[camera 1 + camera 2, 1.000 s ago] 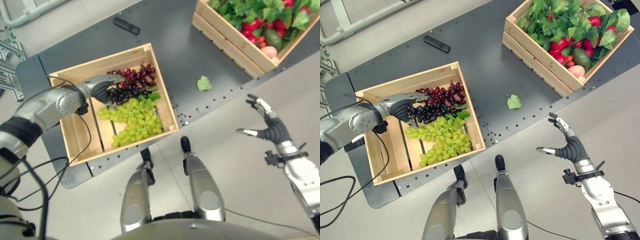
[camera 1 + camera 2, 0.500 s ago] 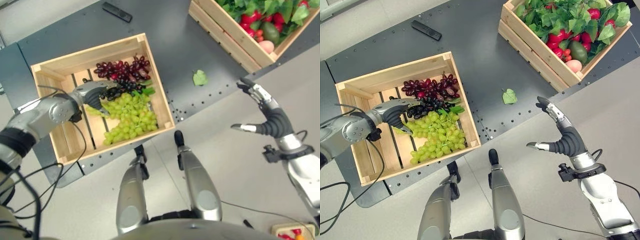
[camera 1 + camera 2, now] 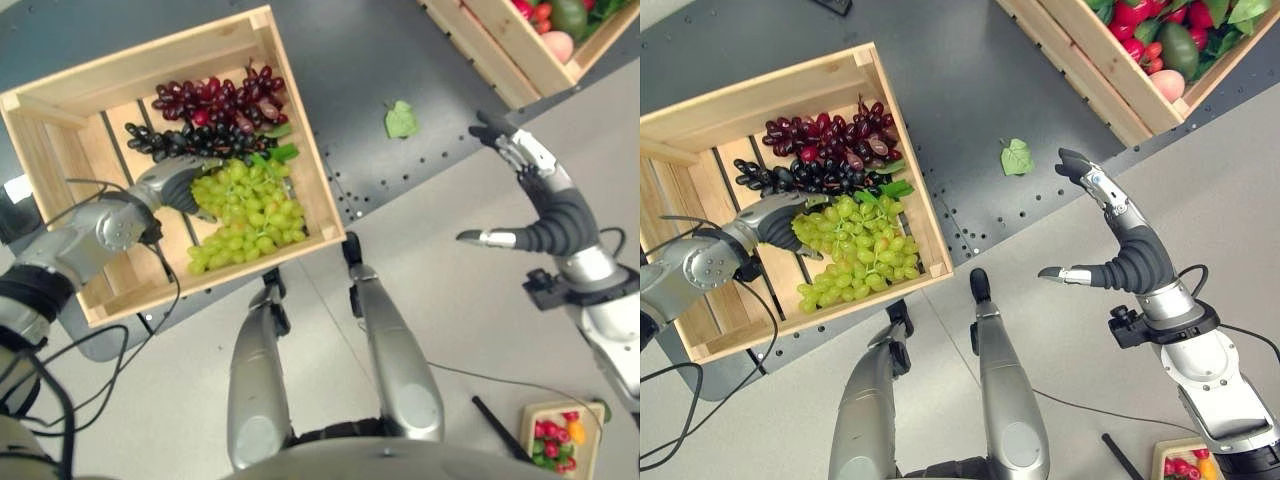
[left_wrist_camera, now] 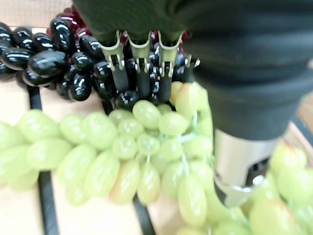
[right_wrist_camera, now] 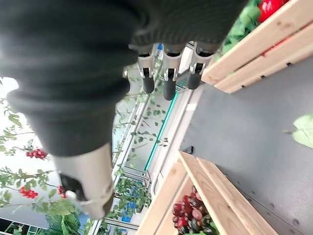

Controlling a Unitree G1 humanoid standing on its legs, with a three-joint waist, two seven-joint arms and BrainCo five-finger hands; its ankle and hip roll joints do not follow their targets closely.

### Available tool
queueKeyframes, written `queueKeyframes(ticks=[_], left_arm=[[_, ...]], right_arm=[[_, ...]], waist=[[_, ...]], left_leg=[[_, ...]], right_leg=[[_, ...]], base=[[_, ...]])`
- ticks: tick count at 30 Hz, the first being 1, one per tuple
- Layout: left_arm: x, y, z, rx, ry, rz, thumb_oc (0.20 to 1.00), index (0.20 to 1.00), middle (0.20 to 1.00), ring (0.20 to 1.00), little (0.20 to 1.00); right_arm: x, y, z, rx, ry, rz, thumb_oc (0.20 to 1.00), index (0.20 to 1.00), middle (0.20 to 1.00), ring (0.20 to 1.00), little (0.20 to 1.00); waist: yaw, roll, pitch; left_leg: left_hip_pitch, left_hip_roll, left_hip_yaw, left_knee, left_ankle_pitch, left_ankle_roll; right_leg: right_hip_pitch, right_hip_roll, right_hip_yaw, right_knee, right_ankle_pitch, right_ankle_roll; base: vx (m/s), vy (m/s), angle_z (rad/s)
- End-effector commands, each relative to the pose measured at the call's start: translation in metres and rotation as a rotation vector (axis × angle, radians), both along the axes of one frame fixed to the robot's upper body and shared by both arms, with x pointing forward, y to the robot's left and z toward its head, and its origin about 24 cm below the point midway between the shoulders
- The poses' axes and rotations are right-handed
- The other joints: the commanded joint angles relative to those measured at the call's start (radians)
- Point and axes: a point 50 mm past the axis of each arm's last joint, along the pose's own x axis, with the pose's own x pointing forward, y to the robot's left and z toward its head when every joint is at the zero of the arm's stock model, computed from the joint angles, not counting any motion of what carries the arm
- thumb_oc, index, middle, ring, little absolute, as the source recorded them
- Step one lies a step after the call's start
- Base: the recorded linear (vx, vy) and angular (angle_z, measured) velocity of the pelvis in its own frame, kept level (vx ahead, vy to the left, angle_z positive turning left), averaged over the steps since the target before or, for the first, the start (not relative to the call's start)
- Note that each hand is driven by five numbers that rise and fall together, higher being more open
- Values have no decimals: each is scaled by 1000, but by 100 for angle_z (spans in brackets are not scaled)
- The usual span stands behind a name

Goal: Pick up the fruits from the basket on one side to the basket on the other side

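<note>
A wooden crate [image 3: 300,160] on the dark table holds three grape bunches: red [image 3: 215,92], black [image 3: 165,140] and green [image 3: 245,210]. My left hand [image 3: 175,185] is down inside the crate at the green bunch's left end. In the left wrist view its fingers [image 4: 120,68] reach straight to where the black grapes [image 4: 46,61] meet the green ones [image 4: 132,147], with the thumb [image 4: 237,166] apart on the other side. My right hand [image 3: 548,215] hangs open over the floor beside the table, holding nothing. A second crate [image 3: 1080,70] stands at the far right.
The second crate is full of leafy greens, red fruits [image 3: 1135,15], an avocado [image 3: 1185,45] and a peach-coloured fruit [image 3: 1168,85]. A loose green leaf [image 3: 402,120] lies on the table [image 3: 360,60] between the crates. A small box of toy fruit [image 3: 555,440] sits on the floor.
The camera has moved, so both crates sit higher in view. Within the crate, my left hand has slid from the black grapes down onto the green bunch. The right hand has stayed spread.
</note>
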Motion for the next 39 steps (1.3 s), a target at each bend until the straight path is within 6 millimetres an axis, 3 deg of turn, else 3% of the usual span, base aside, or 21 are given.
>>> queueKeyframes(ticks=[1,9,16,28,33,34,35,36,39], left_arm=[[3,-4,8,18,-52,-13,1000,1000,1000,1000,1000],[9,5,-8,25,-37,75,1000,1000,1000,1000,1000],[11,9,-10,59,-35,100,1000,1000,1000,1000,1000],[8,19,-22,56,8,158,1000,1000,1000,1000,1000],[10,21,-18,63,12,164,1000,1000,1000,1000,1000],[10,22,-18,67,19,164,542,542,542,542,542],[10,22,-18,67,19,164,435,435,435,435,435],[9,21,-17,65,23,156,200,200,200,200,200],[9,22,-19,58,34,165,200,200,200,200,200]], right_arm=[[-15,11,26,5,-178,66,1000,1000,1000,1000,1000],[-16,19,35,22,-244,88,1000,1000,1000,1000,1000],[-19,21,37,21,-259,92,1000,1000,1000,1000,1000],[-18,21,36,26,-244,96,1000,1000,1000,1000,1000],[-17,21,37,36,-234,119,1000,1000,1000,1000,1000],[-17,21,37,33,-227,122,1000,1000,1000,1000,1000],[-17,21,37,33,-227,122,1000,1000,1000,1000,1000],[-17,21,37,29,-231,120,1000,1000,1000,1000,1000],[-15,21,38,31,-225,127,1000,1000,1000,1000,1000]], waist=[[-13,-18,-3],[-17,-24,-3],[-19,-31,-3],[-10,-27,-3],[-7,-24,-3],[-7,-23,-3],[-7,-23,-3],[-5,-22,-3],[-3,-23,-3]], left_leg=[[-11,32,-13,109,-84,-16],[-85,33,-16,134,-89,-13],[-127,37,-23,154,-94,-10],[-90,24,-31,127,-93,-7],[-80,18,-37,130,-93,-9],[-75,17,-37,128,-93,-9],[-75,17,-37,128,-93,-9],[-75,17,-37,129,-94,-9],[-73,17,-39,129,-94,-9]], right_leg=[[-12,-53,28,-24,23,86],[-84,-43,36,-13,27,81],[-120,-37,37,1,25,79],[-92,-40,31,-9,21,76],[-74,-43,27,-9,17,77],[-67,-47,24,-11,16,77],[-67,-47,24,-11,16,77],[-67,-46,23,-10,16,77],[-65,-47,22,-8,16,76]], base=[[0,0,0],[0,0,0],[0,0,0],[0,0,0],[0,0,0],[0,0,0],[0,0,0],[0,0,0],[0,0,0]])
